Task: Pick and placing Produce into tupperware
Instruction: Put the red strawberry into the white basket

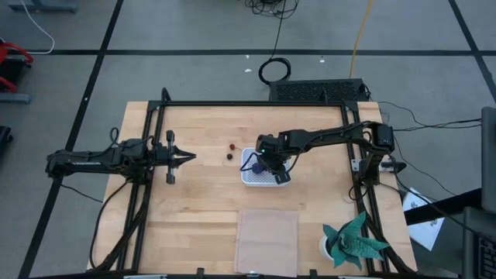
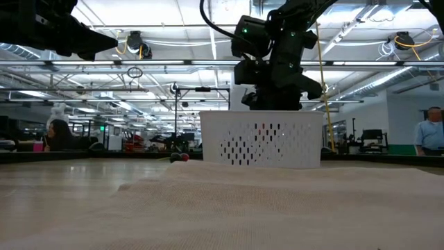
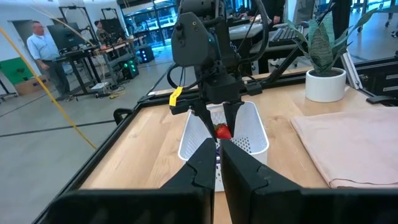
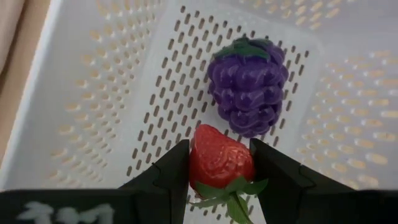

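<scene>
Strawberry (image 4: 221, 163) sits pinched between the jaws of the right gripper (image 4: 221, 168), hanging just over the white container (image 4: 99, 93), near the middle of the wooden surface (image 1: 201, 201). Right beside it the purple grape bunch (image 4: 247, 93) lies on the holed bottom of the container. From overhead the gripper covers most of the container, so only a bit of purple peeks out there and the strawberry is hidden. In the low view the container wall blocks nearly everything inside; just a hint of red shows through the holes.

Two small berries (image 1: 231, 150), one red and one darker, sit on the wood just left of the container, too tiny to make out properly.

The left gripper (image 1: 190, 156) waits well off to the left, jaws closed on nothing.

A pale cloth (image 1: 266, 240) and a potted plant (image 1: 353, 244) sit near the front edge. There's whitish lettering at the bottom of the right wrist view but it's blurred, can't read it.
</scene>
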`<move>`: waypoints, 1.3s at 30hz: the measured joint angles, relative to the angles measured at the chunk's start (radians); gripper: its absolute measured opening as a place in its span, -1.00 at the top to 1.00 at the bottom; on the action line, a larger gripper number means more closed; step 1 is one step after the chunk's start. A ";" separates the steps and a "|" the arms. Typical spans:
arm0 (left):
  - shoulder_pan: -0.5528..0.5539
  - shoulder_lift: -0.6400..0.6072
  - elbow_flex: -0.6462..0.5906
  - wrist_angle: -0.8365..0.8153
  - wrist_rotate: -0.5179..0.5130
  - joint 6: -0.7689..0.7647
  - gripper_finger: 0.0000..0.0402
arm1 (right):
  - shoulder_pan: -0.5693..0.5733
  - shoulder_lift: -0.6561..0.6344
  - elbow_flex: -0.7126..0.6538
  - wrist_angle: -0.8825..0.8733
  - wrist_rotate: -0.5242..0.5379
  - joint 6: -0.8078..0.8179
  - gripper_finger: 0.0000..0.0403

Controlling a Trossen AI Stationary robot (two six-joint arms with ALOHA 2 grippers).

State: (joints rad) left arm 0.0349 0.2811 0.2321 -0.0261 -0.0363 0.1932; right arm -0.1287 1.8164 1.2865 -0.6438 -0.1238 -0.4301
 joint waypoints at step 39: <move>0.000 0.000 0.000 0.000 0.000 0.005 0.87 | -0.002 0.001 -0.057 0.030 0.018 0.023 0.32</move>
State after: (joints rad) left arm 0.0349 0.2810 0.2321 -0.0261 -0.0360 0.1982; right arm -0.1309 1.8175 1.2296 -0.6135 -0.1055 -0.4068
